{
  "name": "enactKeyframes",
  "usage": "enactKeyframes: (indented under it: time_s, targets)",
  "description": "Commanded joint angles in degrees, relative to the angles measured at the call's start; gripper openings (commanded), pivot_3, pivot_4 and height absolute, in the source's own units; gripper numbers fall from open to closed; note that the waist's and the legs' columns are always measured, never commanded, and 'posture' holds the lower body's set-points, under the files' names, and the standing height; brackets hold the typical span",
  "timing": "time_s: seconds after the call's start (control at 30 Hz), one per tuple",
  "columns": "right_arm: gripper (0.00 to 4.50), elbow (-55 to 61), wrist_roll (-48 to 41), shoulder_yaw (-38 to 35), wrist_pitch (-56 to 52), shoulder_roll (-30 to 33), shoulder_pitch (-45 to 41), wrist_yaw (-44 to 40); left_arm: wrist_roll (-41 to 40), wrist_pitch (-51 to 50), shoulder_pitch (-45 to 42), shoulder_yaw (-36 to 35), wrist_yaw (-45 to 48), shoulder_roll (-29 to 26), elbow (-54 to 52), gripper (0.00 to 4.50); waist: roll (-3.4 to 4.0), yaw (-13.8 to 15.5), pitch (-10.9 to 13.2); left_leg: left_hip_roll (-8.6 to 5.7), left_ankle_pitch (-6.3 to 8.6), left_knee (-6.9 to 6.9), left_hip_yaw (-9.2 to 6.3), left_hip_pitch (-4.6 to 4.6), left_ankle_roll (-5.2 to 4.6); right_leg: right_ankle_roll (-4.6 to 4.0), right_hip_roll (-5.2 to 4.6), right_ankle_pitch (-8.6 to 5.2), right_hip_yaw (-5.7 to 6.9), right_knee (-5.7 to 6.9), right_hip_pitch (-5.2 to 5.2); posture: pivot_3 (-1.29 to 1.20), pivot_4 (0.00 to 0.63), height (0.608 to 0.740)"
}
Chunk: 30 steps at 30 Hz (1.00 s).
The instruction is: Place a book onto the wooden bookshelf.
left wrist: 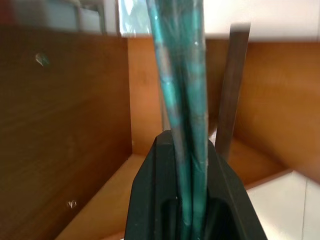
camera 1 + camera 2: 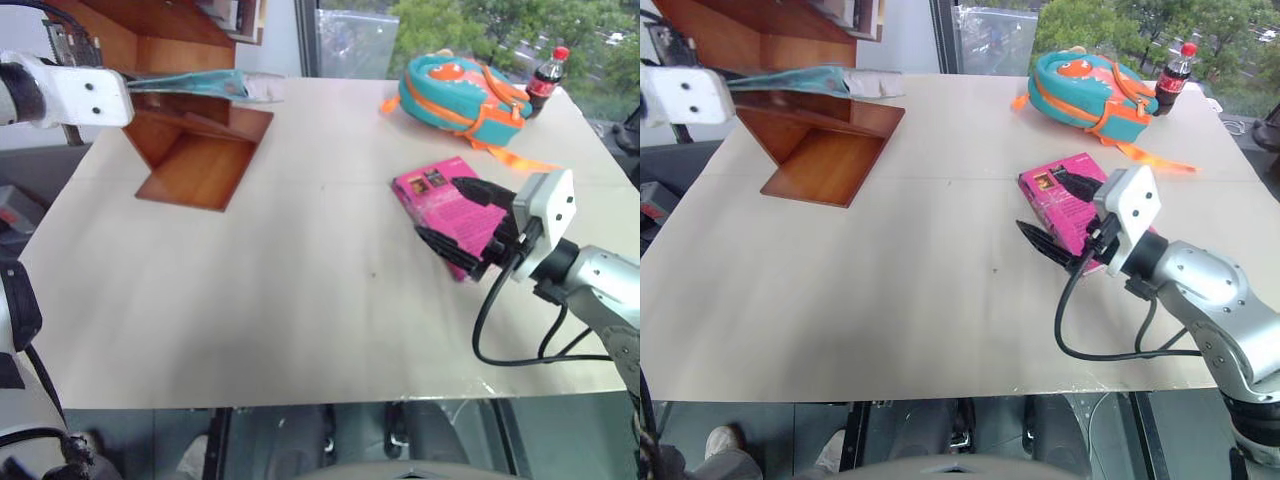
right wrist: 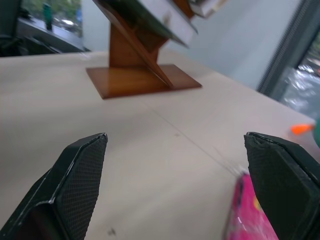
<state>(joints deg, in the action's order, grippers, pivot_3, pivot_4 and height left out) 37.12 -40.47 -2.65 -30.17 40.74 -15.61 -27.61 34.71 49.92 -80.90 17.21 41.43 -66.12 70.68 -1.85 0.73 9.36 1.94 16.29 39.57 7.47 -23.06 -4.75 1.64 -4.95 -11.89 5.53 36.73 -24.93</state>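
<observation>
Book (image 2: pixel 190 84) in left end effector (image 1: pixel 187 200), over wooden bookshelf (image 2: pixel 200 150) ledge.

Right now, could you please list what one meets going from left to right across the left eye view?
Left hand → teal-green book → reddish-brown wooden bookshelf → bright pink book → right hand → cola bottle.

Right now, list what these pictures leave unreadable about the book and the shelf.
- Teal book: cover lettering unseen; left eye view shows it edge-on, near end behind the left end effector.
- Wooden bookshelf: upper boards cut off by the top edge.
- Pink book: near corner hidden by the right end effector.
</observation>
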Motion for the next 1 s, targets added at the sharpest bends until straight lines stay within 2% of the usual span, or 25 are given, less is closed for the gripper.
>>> enactKeyframes:
  time_s: [0.03, 0.17, 0.33, 0.37, 0.47, 0.53, 0.67, 0.7, 0.73, 0.83, 0.9, 1.0]
  targets:
    - [4.5, 1.9, -0.1, 0.1, -0.7, -0.9, -2.4, -0.1, 3.6, -1.8, -2.8, 2.2, -5.2, -1.2, 2.8, 0.4, -0.02, -0.1, 0.0, 0.0, 0.0, 0.0, 0.03, -0.01, 0.0, 0.0, -0.01, 0.0, -0.02, 0.01, -0.03, 0.0, 0.15, 0.74]
    - [4.5, 1.9, 0.1, 0.5, -1.5, -1.8, -3.7, -0.6, 3.3, -3.6, -2.4, 2.4, -5.5, -2.1, 4.5, 2.12, -0.06, -0.6, 0.0, 0.06, -0.01, 0.02, 0.15, -0.19, 0.01, 0.0, 0.0, 0.01, -0.09, 0.11, -0.29, 0.0, 0.15, 0.74]
    - [4.5, 1.3, 0.4, 0.7, -1.4, -2.3, -3.9, -2.0, -3.3, -1.6, 1.1, -2.1, -1.0, -4.0, 4.6, 4.39, -0.05, -1.6, 0.0, 0.07, -0.01, 0.02, 0.23, -0.23, 0.01, 0.0, -0.02, 0.01, -0.11, 0.12, -0.37, 0.0, 0.15, 0.74]
    - [4.5, 0.9, 0.4, 0.8, -1.4, -2.4, -4.0, -2.4, -6.7, -1.0, 2.2, -4.6, 1.0, -4.4, 4.5, 4.45, -0.05, -1.6, 0.0, 0.08, -0.01, 0.02, 0.3, -0.22, 0.01, 0.01, -0.04, 0.01, -0.15, 0.15, -0.4, 0.0, 0.15, 0.74]
    - [4.5, -0.2, 0.4, 0.4, -1.0, -2.5, -4.3, -4.0, -18.2, -0.2, 6.6, -13.1, 10.0, -6.3, 3.7, 4.45, -0.06, -1.5, 0.0, 0.12, -0.02, 0.07, 0.31, -0.28, 0.02, 0.0, -0.03, 0.0, -0.12, 0.26, -0.5, 0.0, 0.15, 0.74]
    - [4.5, -1.7, 0.4, 0.5, -0.7, -2.8, -4.9, -5.3, -25.8, -0.6, 11.0, -18.4, 17.9, -8.1, 2.2, 4.45, -0.08, -1.9, 0.0, 0.21, -0.02, 0.43, 0.27, -0.68, 0.03, -0.08, 0.01, 0.05, -0.03, 0.39, -0.8, 0.0, 0.15, 0.74]
    - [4.5, -4.7, 1.2, 0.6, 0.1, -3.2, -5.9, -7.9, -41.3, -8.0, 22.8, -29.3, 30.9, -8.8, -4.7, 4.45, -0.08, -2.0, 0.1, 0.22, 0.0, 0.65, 0.29, -0.76, 0.02, -0.14, -0.02, 0.11, 0.01, 0.43, -0.76, 0.0, 0.15, 0.74]
    - [4.5, -5.1, 1.1, 0.5, 0.1, -3.2, -6.0, -8.3, -44.7, -10.4, 25.8, -31.8, 33.2, -8.7, -7.1, 4.07, -0.11, -1.8, 0.1, 0.22, 0.0, 0.7, 0.29, -0.74, 0.01, -0.13, -0.07, 0.09, 0.0, 0.55, -0.77, 0.0, 0.15, 0.74]
    - [4.5, -5.4, 1.1, 0.3, 0.1, -3.2, -6.1, -8.7, -47.9, -13.7, 28.6, -34.3, 34.2, -8.6, -10.0, 3.94, -0.12, -1.6, 0.1, 0.21, 0.0, 0.74, 0.23, -0.75, 0.01, -0.06, -0.06, 0.05, 0.03, 0.62, -0.76, 0.0, 0.15, 0.74]
    - [4.5, -6.5, 1.2, -0.2, 0.0, -2.8, -6.2, -10.1, -53.8, -20.9, 37.7, -40.7, 33.9, -8.9, -18.7, 3.11, -0.13, -1.4, 0.1, 0.22, 0.0, 0.85, 0.14, -0.75, 0.01, -0.03, -0.08, 0.01, 0.06, 0.8, -0.73, 0.0, 0.15, 0.74]
    - [4.5, -6.7, 1.2, -0.4, -0.2, -2.5, -6.2, -10.8, -57.2, -26.5, 45.2, -44.5, 34.3, -8.0, -26.3, 2.21, -0.13, -1.5, 0.1, 0.21, 0.0, 0.94, 0.15, -0.71, 0.01, -0.06, -0.11, 0.04, 0.01, 0.92, -0.72, 0.0, 0.15, 0.74]
    - [4.5, -6.5, 1.3, -1.1, -0.7, -2.1, -5.7, -11.0, -69.1, -47.4, 66.4, -49.8, 32.3, 0.0, -53.7, 0.89, 0.19, -1.5, 0.0, 0.21, 0.0, 0.96, 0.17, -0.61, 0.01, -0.13, -0.17, 0.08, -0.07, 0.96, -0.63, 0.0, 0.15, 0.74]
